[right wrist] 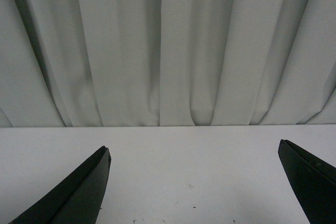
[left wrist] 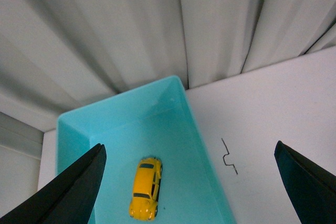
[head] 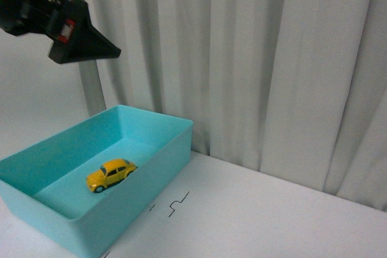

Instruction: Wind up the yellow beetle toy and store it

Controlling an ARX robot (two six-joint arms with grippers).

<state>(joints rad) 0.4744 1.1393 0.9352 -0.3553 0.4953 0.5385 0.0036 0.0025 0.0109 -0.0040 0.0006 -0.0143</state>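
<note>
The yellow beetle toy rests on its wheels on the floor of a turquoise bin at the left of the white table. High above the bin's left end, my left gripper hangs well clear of the car. In the left wrist view the yellow beetle toy lies far below the open left gripper, inside the bin; nothing is between the fingers. My right gripper is open and empty over bare white tabletop, and it is out of the front view.
A pale pleated curtain closes off the back of the table. A small black zigzag mark is drawn on the table just right of the bin, and the mark also appears in the left wrist view.
</note>
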